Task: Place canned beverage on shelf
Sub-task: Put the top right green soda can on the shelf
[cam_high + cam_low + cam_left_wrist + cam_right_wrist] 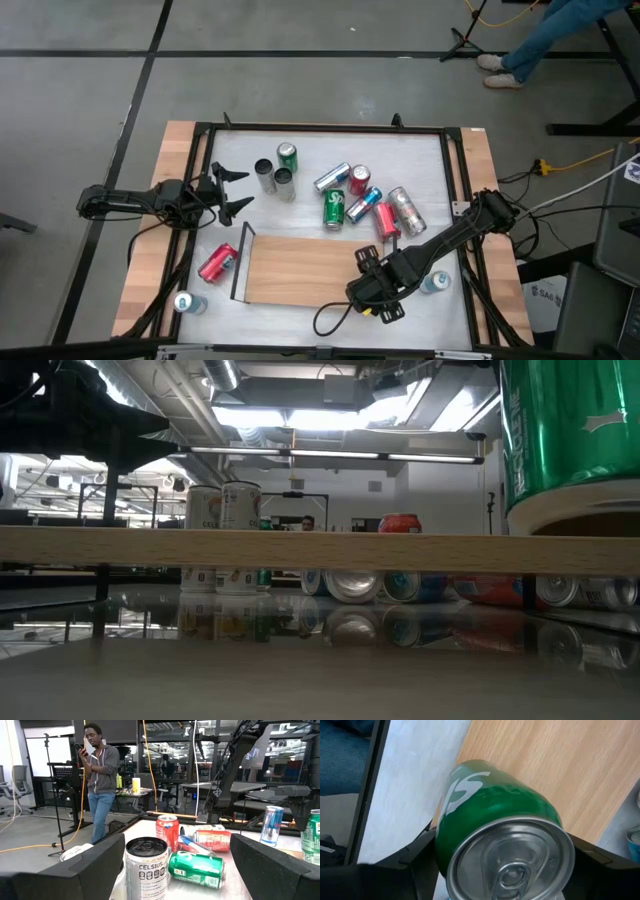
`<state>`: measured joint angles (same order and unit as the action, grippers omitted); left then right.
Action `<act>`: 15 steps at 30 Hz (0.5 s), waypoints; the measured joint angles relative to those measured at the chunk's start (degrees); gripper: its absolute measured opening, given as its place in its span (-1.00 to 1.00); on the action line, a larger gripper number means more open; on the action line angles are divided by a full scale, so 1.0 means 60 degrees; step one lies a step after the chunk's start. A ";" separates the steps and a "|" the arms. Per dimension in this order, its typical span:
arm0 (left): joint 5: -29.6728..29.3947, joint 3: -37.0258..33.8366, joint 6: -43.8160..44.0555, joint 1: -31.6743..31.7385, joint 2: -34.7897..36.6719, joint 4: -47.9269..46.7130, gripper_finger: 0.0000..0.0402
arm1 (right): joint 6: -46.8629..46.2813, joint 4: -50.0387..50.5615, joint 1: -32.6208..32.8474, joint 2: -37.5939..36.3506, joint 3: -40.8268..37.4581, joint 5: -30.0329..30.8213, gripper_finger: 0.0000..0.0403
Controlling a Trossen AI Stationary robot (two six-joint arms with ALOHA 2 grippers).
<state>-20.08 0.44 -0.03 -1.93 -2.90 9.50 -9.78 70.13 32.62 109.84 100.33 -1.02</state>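
My right gripper (372, 292) is over the near right part of the shelf (300, 270), a light wooden board with a black rail (243, 262) at its left end. It is shut on a green can (495, 815). In the low view the can (570, 430) stands upright with its base close above the board's edge (300, 548); I cannot tell whether they touch. My left gripper (232, 190) waits open at the table's left, level, pointing at a standing silver can (146, 867). My right gripper pinches the green can's side wall (444, 845) near its top rim, with one finger (415, 857) on either side. The fingers come from above, pointing down. The can stays upright with its lid (512, 860) toward the wrist, over the wooden board.
Loose cans crowd the table beyond the shelf: two silver (274, 178) and one green (287, 155) standing, several red, green, blue and silver ones lying (365, 200). A red can (218, 262) lies left of the shelf. A person stands past the table in the left wrist view (100, 775).
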 joint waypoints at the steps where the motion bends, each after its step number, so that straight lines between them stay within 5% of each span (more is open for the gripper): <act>1: 0.0000 0.0000 0.0000 -0.0004 0.0000 0.0000 0.76 | 0.0000 0.0003 0.0000 0.0000 0.0000 -0.0001 0.48; 15: 0.0001 0.0000 0.0004 -0.0002 0.0000 0.0000 0.76 | 0.0014 0.0033 0.0000 -0.0004 -0.0004 -0.0011 0.51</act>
<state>-20.07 0.43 -0.01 -1.95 -2.90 9.50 -9.70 70.33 32.62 109.82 100.31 -1.08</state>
